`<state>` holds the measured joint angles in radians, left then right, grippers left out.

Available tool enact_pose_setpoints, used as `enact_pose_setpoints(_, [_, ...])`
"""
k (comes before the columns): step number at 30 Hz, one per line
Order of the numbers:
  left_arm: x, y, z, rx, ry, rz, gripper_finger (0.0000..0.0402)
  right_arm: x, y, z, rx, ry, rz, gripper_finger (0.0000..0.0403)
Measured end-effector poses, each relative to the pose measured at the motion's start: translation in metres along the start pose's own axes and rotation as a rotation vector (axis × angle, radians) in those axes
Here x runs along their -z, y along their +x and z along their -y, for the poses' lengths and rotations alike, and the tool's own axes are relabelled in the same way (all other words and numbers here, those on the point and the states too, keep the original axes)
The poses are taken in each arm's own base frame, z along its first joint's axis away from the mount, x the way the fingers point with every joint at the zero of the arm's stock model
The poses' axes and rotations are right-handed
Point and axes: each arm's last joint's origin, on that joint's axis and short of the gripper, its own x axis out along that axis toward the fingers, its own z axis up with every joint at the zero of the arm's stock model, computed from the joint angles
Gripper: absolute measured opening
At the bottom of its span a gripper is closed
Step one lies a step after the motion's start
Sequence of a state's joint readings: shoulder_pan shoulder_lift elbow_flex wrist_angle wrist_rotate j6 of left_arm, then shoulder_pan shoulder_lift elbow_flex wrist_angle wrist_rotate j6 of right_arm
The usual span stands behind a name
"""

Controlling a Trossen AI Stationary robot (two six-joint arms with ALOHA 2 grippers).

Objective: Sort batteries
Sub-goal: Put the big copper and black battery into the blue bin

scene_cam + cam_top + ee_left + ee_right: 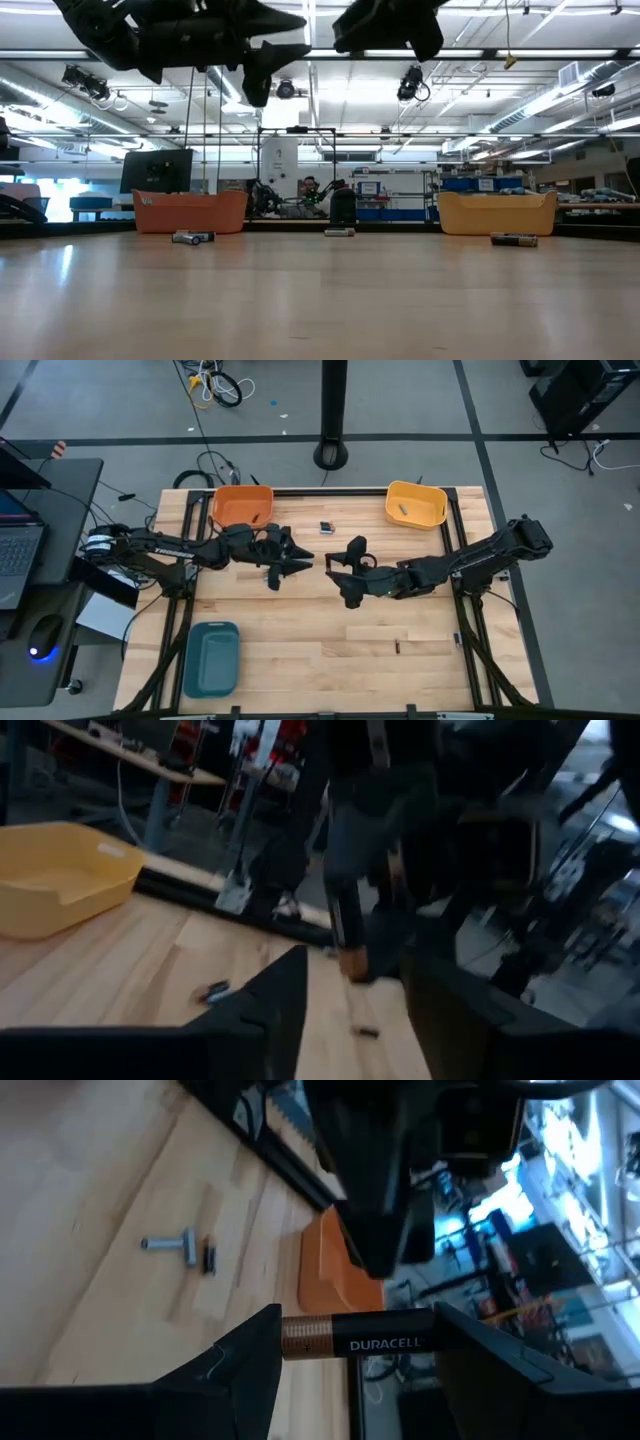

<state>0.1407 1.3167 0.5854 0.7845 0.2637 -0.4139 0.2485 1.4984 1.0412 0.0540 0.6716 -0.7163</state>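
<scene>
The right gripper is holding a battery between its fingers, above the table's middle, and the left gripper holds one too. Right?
Not quite. The right gripper does hold a battery, as the right wrist view shows, but the left wrist view shows nothing between the left gripper's open fingers.

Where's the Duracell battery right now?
The Duracell battery is held crosswise between the fingers of the right gripper, raised above the middle of the table, facing the left gripper.
</scene>
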Motion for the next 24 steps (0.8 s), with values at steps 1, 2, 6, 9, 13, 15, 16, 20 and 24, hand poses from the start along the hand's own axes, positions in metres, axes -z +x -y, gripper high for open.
enact_pose_setpoints(1, [-0.001,0.000,0.001,0.005,-0.011,0.014,0.0181,-0.001,0.000,0.001,0.002,-0.001,0.012,0.0232])
enact_pose_setpoints(2, [-0.002,0.000,0.001,0.007,-0.023,0.020,0.0188,-0.002,0.000,0.001,0.005,-0.001,0.024,0.0232])
enact_pose_setpoints(6, [-0.002,0.000,0.001,0.005,-0.034,0.021,0.0210,-0.006,0.000,0.004,0.030,-0.011,0.056,0.0232])
enact_pose_setpoints(9, [-0.002,0.000,0.001,0.004,-0.032,0.029,0.0220,-0.008,0.000,0.005,0.030,-0.010,0.083,0.0232])
enact_pose_setpoints(13, [-0.003,0.005,0.005,-0.023,0.001,0.055,0.0226,-0.010,-0.001,0.006,0.025,0.000,0.121,0.0232])
enact_pose_setpoints(15, [0.000,0.012,0.006,-0.020,0.014,0.038,0.0227,-0.011,-0.001,0.007,0.028,-0.003,0.126,0.0232])
enact_pose_setpoints(16, [0.000,0.017,0.006,-0.017,0.017,0.034,0.0228,-0.011,-0.001,0.007,0.029,-0.004,0.128,0.0232])
enact_pose_setpoints(20, [-0.001,0.029,0.006,0.015,0.022,0.026,0.0228,-0.010,-0.001,0.007,0.036,-0.013,0.112,0.0232])
enact_pose_setpoints(24, [-0.003,0.033,0.007,0.051,0.030,0.052,0.0228,-0.010,0.000,0.005,0.018,-0.015,0.121,0.0232])
